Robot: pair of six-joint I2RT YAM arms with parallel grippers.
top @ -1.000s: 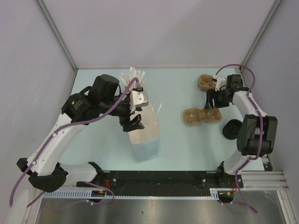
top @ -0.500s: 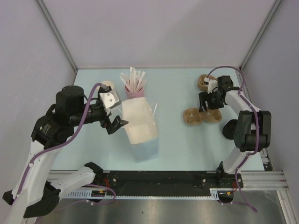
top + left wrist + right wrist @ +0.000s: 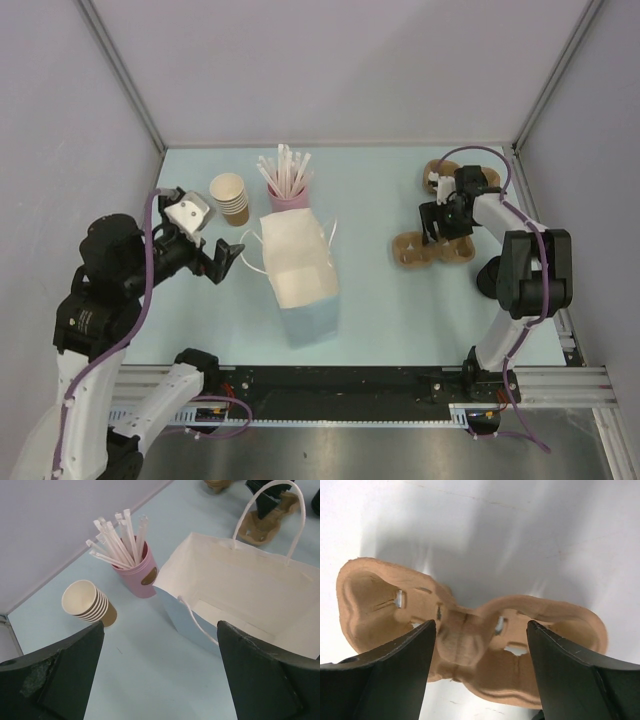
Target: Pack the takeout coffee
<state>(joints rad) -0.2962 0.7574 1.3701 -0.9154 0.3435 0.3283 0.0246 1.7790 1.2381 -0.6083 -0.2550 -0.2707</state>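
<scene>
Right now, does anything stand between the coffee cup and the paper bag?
Nearly. The pulp cup carrier lies just beside the straight line from the coffee to the open paper bag, with the right gripper above it. Nothing else visible stands between them.

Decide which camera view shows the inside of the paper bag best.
The left wrist view: it looks down into the open paper bag, showing its white walls and handles close up. The top view shows the paper bag small, from above. The right wrist view misses it, showing only a cardboard cup carrier.
</scene>
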